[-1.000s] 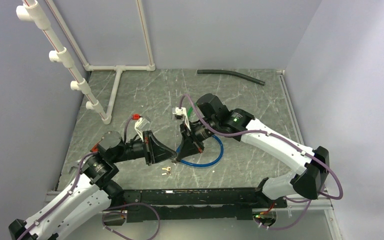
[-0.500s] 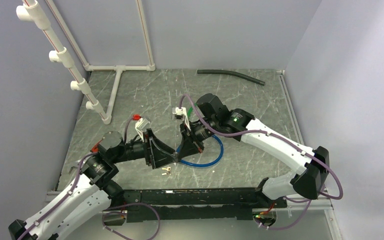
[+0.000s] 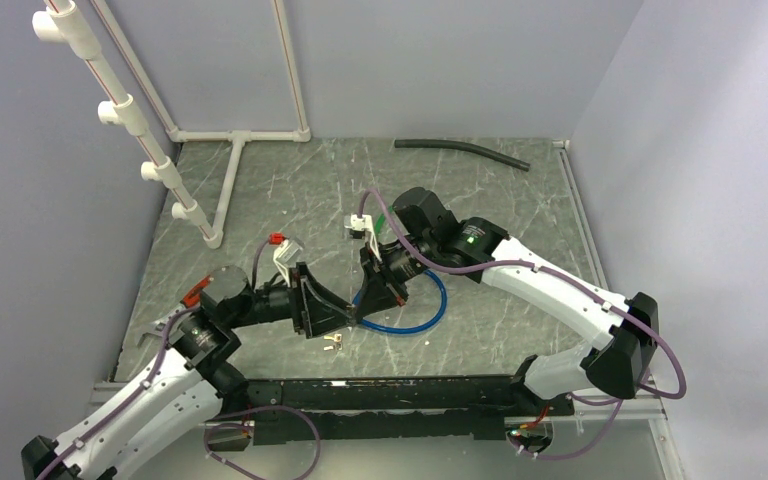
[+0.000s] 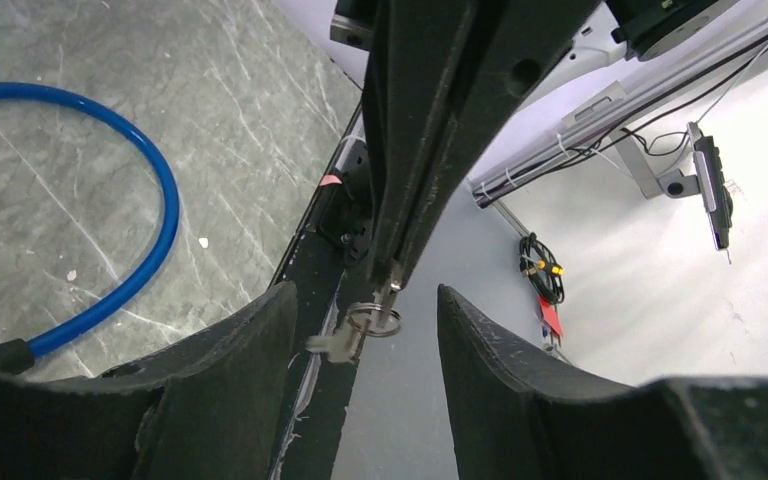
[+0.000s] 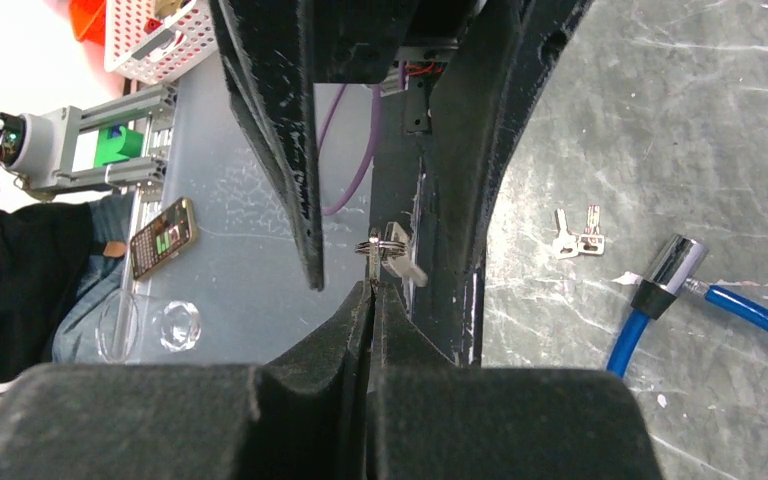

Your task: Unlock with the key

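Note:
A small silver key (image 5: 373,262) is pinched in my right gripper (image 5: 372,288), which is shut on it. From the key hangs a ring (image 4: 374,320) with a second key (image 4: 336,345). My left gripper (image 4: 365,305) stands open, its two fingers either side of the ring and touching nothing. In the top view both grippers (image 3: 348,312) meet tip to tip above the blue cable lock (image 3: 412,322). The cable's chrome end (image 5: 672,262) lies on the table to the right of the held key.
A loose pair of keys (image 3: 334,343) lies on the table just in front of the grippers. A black hose (image 3: 460,150) lies at the back, with a white pipe frame (image 3: 228,185) at the back left. A black rail (image 3: 390,392) runs along the near edge.
My left gripper has opened and let go of the key. The right gripper stays shut on the key in the same place.

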Robot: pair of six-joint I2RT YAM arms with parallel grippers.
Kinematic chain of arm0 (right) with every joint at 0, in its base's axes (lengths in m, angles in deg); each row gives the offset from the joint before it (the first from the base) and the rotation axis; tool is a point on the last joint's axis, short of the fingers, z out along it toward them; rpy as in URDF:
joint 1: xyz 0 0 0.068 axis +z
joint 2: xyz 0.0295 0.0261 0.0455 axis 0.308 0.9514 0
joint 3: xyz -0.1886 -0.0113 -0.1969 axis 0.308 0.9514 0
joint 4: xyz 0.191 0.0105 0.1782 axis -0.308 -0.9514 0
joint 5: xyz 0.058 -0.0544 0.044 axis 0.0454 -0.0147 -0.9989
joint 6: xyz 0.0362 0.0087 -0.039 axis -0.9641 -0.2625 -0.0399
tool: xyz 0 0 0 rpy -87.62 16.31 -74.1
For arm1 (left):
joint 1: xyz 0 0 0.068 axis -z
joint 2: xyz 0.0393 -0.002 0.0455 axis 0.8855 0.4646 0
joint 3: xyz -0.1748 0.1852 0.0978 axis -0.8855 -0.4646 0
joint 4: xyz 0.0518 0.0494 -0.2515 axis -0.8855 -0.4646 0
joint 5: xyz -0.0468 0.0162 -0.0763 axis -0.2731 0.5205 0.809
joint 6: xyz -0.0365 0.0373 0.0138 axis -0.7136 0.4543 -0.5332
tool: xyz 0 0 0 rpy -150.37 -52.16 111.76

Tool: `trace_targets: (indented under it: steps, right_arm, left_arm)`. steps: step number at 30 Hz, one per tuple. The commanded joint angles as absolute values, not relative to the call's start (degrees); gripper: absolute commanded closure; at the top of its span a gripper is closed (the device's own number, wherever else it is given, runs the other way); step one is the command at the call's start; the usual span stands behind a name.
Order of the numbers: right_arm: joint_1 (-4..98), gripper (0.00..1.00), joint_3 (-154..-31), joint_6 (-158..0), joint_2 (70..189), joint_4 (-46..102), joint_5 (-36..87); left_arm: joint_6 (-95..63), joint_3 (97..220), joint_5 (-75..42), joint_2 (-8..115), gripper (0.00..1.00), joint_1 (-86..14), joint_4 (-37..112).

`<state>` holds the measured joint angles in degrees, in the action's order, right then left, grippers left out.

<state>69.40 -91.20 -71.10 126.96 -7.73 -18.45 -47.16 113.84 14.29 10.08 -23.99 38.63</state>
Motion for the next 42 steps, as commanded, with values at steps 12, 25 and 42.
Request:
trace_targets:
  steps: [12,25,42]
  right_arm:
    - [69.4,1.00,-93.3,-70.3,127.4,-6.5,-18.7]
    - [69.4,1.00,-93.2,-70.5,127.3,-6.7,-18.5]
    - [69.4,1.00,-94.6,-71.1,129.5,-7.0,-18.4]
  left_arm:
    - [-48.1,114.0,16.6,11.3,0.70,-24.0,43.5]
    - [-45.3,117.9,12.2,8.5,0.99,-24.0,30.1]
    - [-41.6,121.8,0.8,7.9,0.92,-24.0,18.1]
